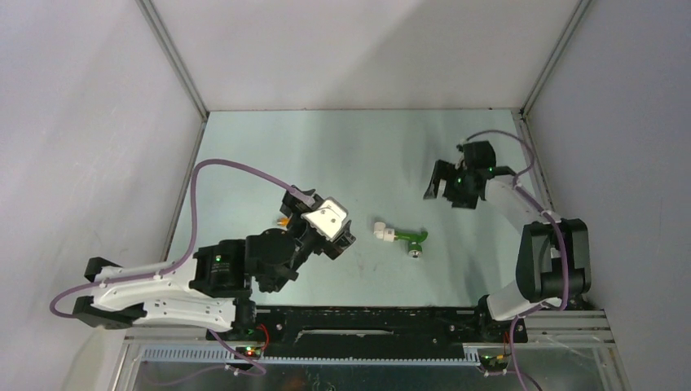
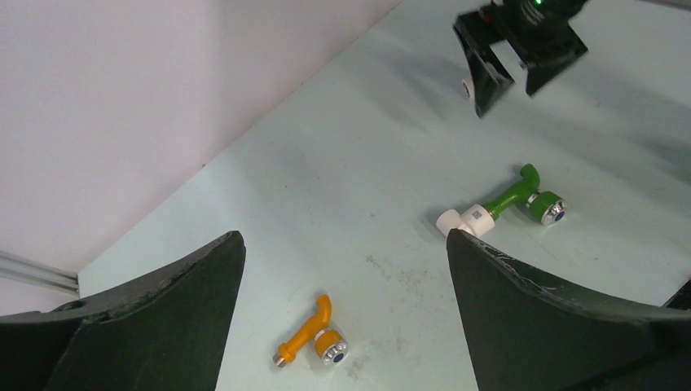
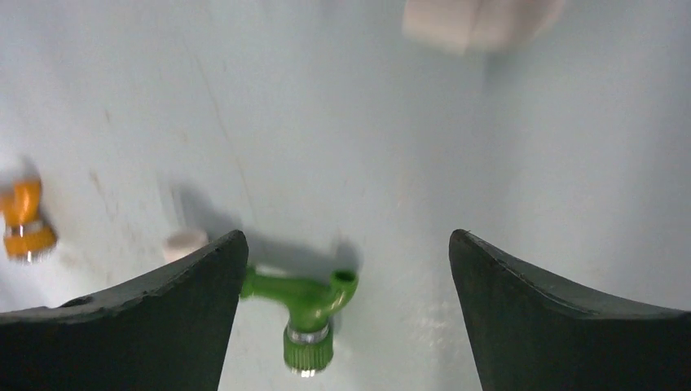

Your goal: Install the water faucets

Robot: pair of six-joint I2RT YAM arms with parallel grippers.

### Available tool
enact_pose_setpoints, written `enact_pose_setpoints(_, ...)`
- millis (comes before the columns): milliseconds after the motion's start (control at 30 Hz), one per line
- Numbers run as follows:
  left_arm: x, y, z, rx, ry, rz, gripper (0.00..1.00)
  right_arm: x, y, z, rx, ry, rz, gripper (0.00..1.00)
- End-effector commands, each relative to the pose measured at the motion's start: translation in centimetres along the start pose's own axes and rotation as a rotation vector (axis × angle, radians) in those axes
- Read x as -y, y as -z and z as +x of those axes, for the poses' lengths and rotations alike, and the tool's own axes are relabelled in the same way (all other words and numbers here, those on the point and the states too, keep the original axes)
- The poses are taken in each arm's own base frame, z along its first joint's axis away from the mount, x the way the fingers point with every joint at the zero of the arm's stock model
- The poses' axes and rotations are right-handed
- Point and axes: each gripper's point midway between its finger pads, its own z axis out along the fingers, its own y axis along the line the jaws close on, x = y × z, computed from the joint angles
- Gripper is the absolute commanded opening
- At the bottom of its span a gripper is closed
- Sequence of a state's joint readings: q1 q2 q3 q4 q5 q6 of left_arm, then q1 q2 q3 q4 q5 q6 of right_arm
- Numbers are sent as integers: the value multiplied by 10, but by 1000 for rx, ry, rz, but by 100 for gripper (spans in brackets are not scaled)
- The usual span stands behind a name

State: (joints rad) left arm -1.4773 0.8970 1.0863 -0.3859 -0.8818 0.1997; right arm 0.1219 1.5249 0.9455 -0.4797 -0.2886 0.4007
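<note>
The green faucet [image 1: 410, 238] lies on its side at mid-table, its stem end meeting a white fitting [image 1: 383, 233]. It also shows in the left wrist view [image 2: 521, 194] and low in the right wrist view [image 3: 305, 301]. The orange faucet [image 2: 314, 332] lies loose on the table between and below my left gripper's [image 2: 344, 244] open jaws. In the top view it [image 1: 283, 221] peeks out beside the left gripper [image 1: 326, 232]. My right gripper [image 3: 348, 238] is open and empty, held above the table behind the green faucet, at the right rear [image 1: 448, 183].
A loose white elbow fitting [image 3: 473, 18] lies beyond the right gripper, and it also shows beside that gripper's finger in the left wrist view [image 2: 467, 85]. Grey walls close the pale green table [image 1: 342, 155] on the left, back and right.
</note>
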Motion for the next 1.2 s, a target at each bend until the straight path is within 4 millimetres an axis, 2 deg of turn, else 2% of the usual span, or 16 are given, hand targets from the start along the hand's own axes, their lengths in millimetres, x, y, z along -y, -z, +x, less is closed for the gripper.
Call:
enact_pose_setpoints(0,-2,2,2,8,68,2,100,32,15,-68,160,43,231,96)
enact_pose_setpoints(100,-4,2,7,-6,69,-2,100,44,1,-88,149,35,302,98)
enact_pose_setpoints(200,-6,2,11,-18,67,-7,100,57,-20,-98,111,34,351,99)
enact_pose_setpoints(333,-11,3,14,-29,67,-14,100,72,-41,-104,57,56,403,99)
enact_pose_setpoints(433,-16,5,18,-35,78,-24,100,72,-54,-103,11,48,359,96)
enact_pose_setpoints(533,-20,6,18,-31,99,-32,100,64,-59,-102,-2,41,290,86)
enact_pose_setpoints(633,-23,7,19,-28,109,-36,100,55,-60,-104,0,49,233,66)
enact_pose_setpoints(733,-23,7,19,-28,119,-34,100,46,-60,-104,-4,61,190,50)
enact_pose_setpoints(867,-23,7,17,-25,157,-38,100,25,-60,-94,-37,125,131,44)
enact_pose_setpoints(933,-23,6,16,-25,194,-40,100,2,-59,-84,-56,199,93,44)
enact_pose_setpoints(1100,-22,5,16,-38,396,-31,100,-67,-66,-49,-98,450,21,49)
enact_pose_setpoints(1167,-23,3,21,-59,495,-44,100,-101,-72,-34,-107,543,-25,51)
